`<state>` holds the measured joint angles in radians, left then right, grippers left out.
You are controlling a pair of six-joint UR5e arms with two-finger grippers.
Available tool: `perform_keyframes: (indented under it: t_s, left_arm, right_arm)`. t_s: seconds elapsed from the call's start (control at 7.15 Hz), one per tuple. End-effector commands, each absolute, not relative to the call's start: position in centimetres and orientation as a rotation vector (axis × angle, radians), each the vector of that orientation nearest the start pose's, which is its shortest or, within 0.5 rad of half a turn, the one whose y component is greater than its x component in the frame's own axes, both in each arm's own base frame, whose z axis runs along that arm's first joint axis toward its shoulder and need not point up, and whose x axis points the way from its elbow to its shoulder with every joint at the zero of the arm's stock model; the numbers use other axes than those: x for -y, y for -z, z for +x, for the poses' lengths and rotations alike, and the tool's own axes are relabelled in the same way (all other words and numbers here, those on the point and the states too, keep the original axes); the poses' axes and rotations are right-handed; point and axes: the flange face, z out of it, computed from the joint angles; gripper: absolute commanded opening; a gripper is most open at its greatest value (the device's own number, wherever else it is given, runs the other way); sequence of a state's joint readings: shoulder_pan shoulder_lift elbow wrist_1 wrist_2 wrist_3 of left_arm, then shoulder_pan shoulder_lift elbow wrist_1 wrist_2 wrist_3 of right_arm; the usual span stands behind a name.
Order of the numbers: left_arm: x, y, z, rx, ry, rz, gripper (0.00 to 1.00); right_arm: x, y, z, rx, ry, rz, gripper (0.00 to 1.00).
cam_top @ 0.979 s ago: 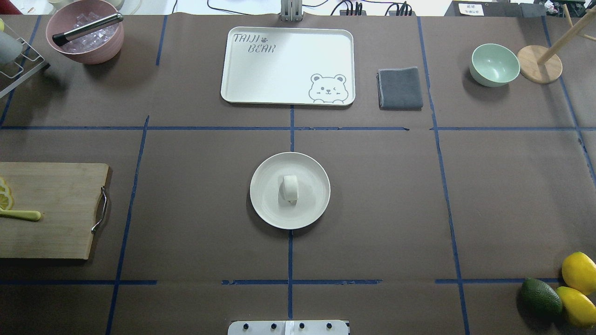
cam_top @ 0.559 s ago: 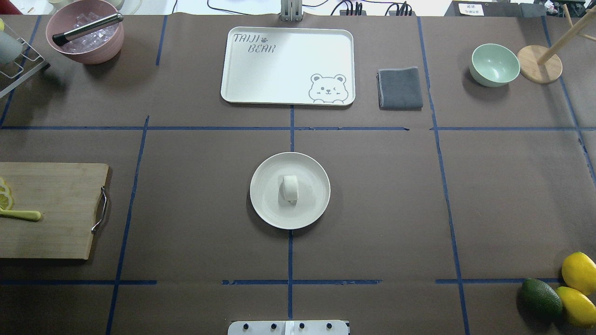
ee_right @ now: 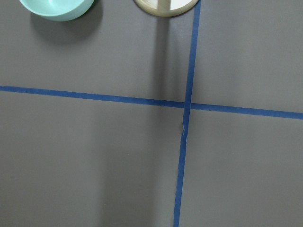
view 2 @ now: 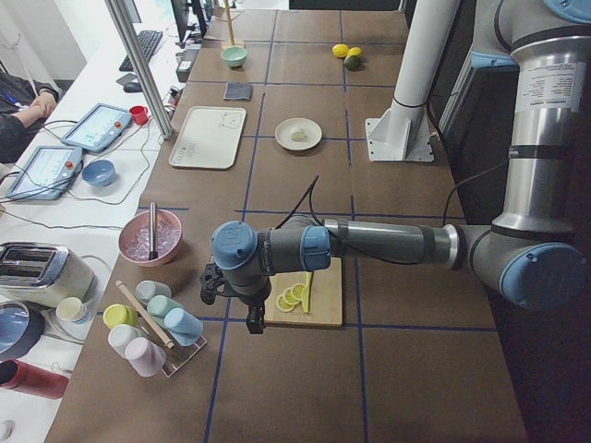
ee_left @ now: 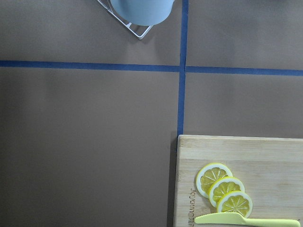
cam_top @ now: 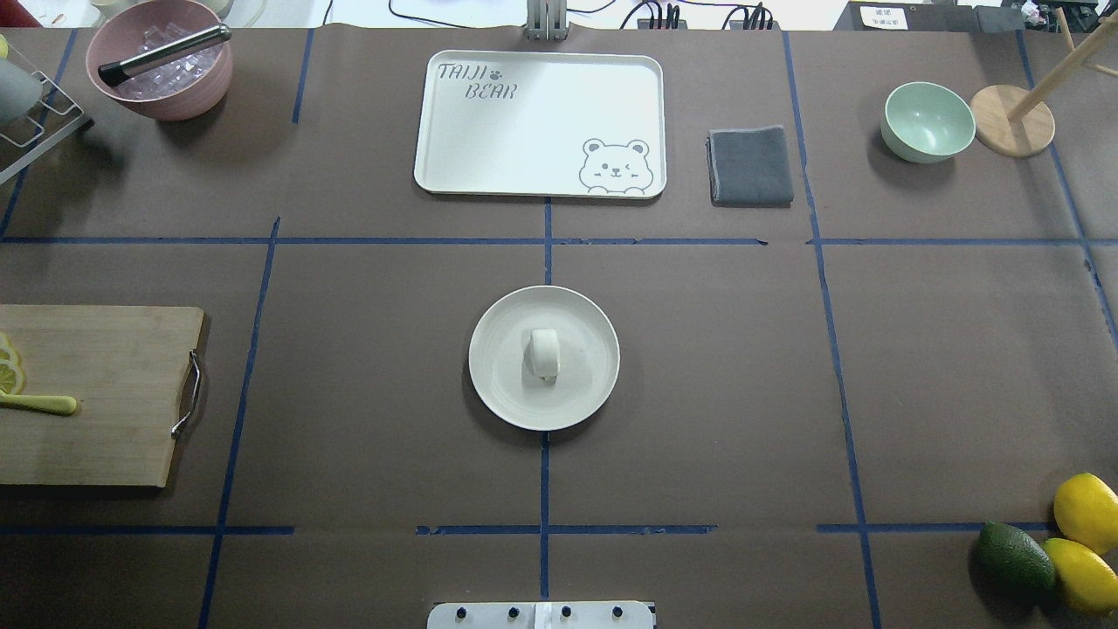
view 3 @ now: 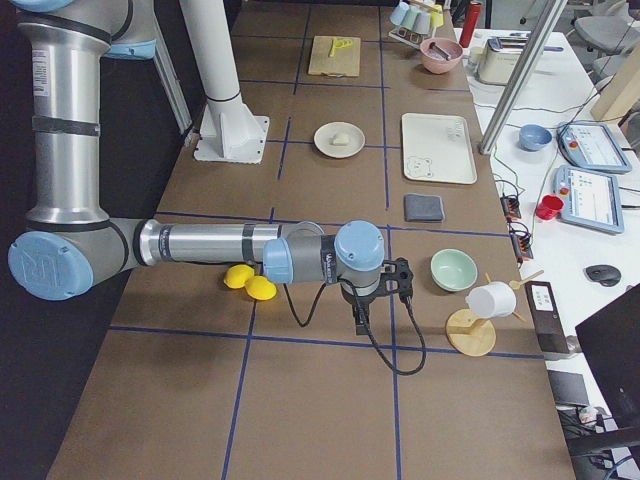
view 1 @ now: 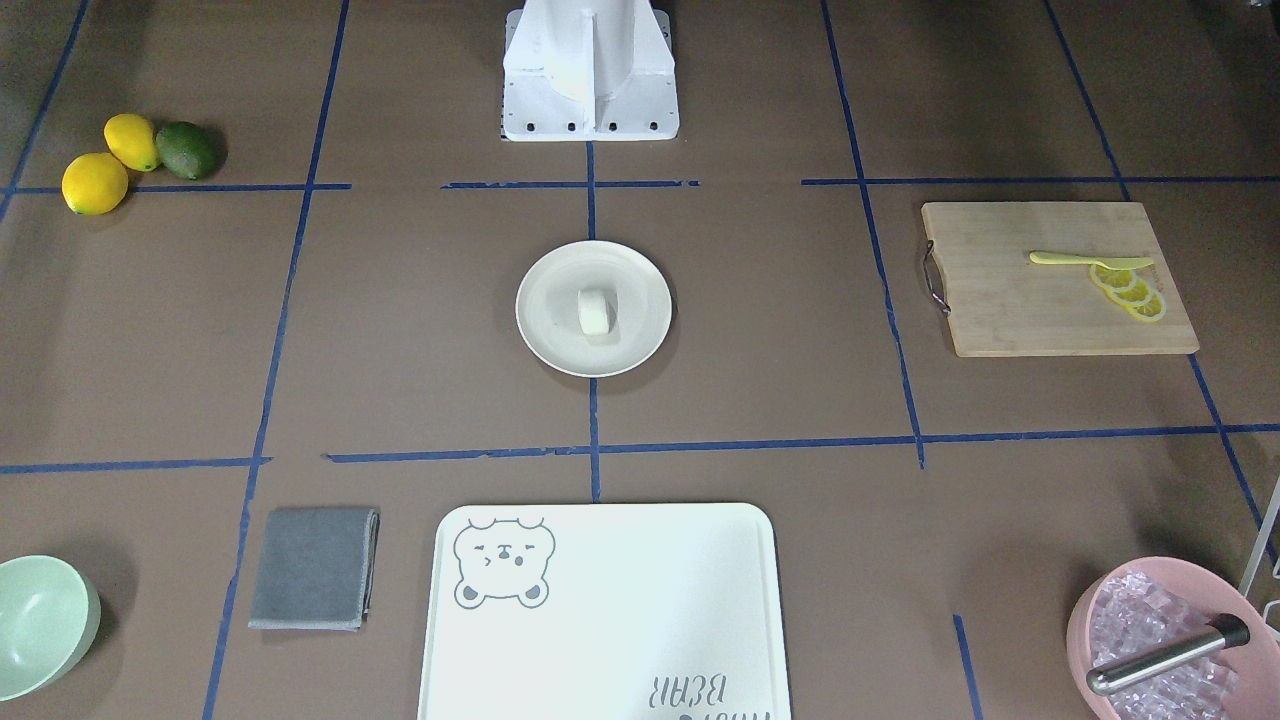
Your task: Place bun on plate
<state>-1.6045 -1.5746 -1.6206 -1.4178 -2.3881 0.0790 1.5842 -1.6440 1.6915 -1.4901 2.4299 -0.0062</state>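
Fingers on the left gripper (view 2: 253, 323) and the right gripper (view 3: 360, 326) showed only in the side views, so I could not tell whether they were parted or closed. Both hung well apart from the plate (cam_top: 498, 384), where the bun (cam_top: 544, 351) sat near the centre (the task looked done). What risk there was seemed slight: a jolt or a sweeping arm could roll the rounded bun off the low rim.

The small white bun (cam_top: 544, 352) looks matt and smooth, like steamed dough, on a round cream plate (cam_top: 502, 377) with a dull satin finish. Brown matt paper (cam_top: 742, 393) covers the table, crossed by blue tape strips (cam_top: 543, 489). Near the left gripper (view 2: 252, 318), the pale wooden cutting board (ee_left: 265, 156) shows fine grain and a bent metal handle (cam_top: 188, 393). The folded grey cloth (cam_top: 751, 164) looks soft.
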Motion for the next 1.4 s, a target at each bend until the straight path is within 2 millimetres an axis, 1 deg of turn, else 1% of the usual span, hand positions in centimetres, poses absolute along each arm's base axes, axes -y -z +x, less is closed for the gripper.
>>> perform_keyframes:
  t_s: [0.0, 0.42, 1.26]
  left_arm:
    - [48.44, -64.59, -7.71, -0.819, -0.009, -0.033, 1.0]
    - [48.24, -65.25, -7.72, -0.817, -0.016, -0.02, 1.0]
    - [48.25, -65.17, -7.72, -0.817, -0.015, -0.019, 1.0]
  right_arm:
    - [46.54, -62.16, 6.43, 0.857, 0.046, 0.125, 1.0]
    - [46.54, -62.1, 6.43, 0.857, 0.046, 0.125, 1.0]
    - [46.82, -61.74, 6.44, 0.856, 0.049, 0.132, 1.0]
